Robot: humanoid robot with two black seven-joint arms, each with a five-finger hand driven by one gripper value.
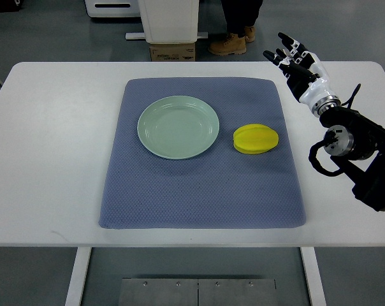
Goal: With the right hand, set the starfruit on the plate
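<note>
Starfruit [256,139] near mat's [180,197] right edge, just beside plate [178,126]. Probably light, stiff, ridged, somewhat slick; best pinched across its flanks. Right hand [293,56] empty, fingers spread, above table's [52,159] far right corner.

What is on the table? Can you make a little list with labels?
table: white
mat: blue-grey, on the table
plate: pale green, empty, on the mat
starfruit: yellow, on the mat, right of the plate, not touching it
right hand: fingers spread, holding nothing, above the table's far right corner
left hand: not in view
person: only lower legs and shoes show, beyond the table
</note>
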